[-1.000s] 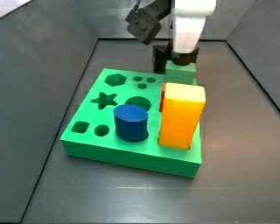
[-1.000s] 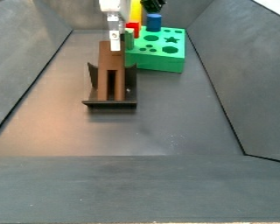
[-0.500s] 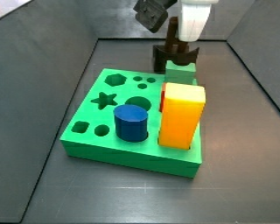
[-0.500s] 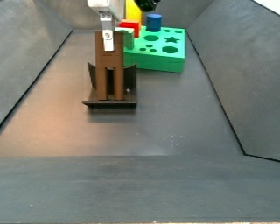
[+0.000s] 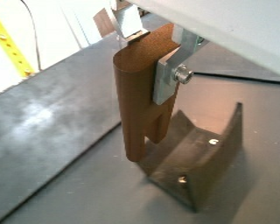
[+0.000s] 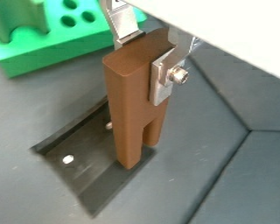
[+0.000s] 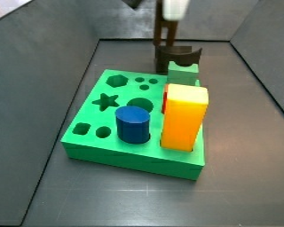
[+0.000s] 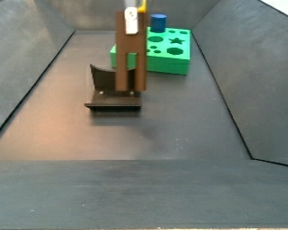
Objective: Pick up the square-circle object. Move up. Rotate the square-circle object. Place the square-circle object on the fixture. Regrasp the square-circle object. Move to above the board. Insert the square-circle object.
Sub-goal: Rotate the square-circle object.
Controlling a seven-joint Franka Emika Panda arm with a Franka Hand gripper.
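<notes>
The square-circle object [image 5: 136,114] is a long dark-brown peg, hanging upright with my gripper [image 5: 150,54] shut on its thick top end. In both wrist views the silver fingers [image 6: 166,74] clamp its two sides. Its lower end hangs just over the fixture [image 5: 206,162], a dark bracket on a base plate [image 6: 78,162]. In a side view the square-circle object [image 8: 129,63] hangs in the air over the fixture [image 8: 107,90], and the gripper [image 8: 130,16] is cut off by the picture's edge. The green board [image 8: 165,54] lies just beyond.
On the board [image 7: 109,133] stand a blue cylinder [image 7: 135,122] and a tall yellow-orange block [image 7: 184,115]; star, round and hexagon holes show in its top. Sloping dark walls [image 8: 39,81] close in the grey floor on all sides.
The gripper has risen with the square-circle object in it. The peg's lower end has lifted out of the fixture, and the gripper has mostly left the side views.
</notes>
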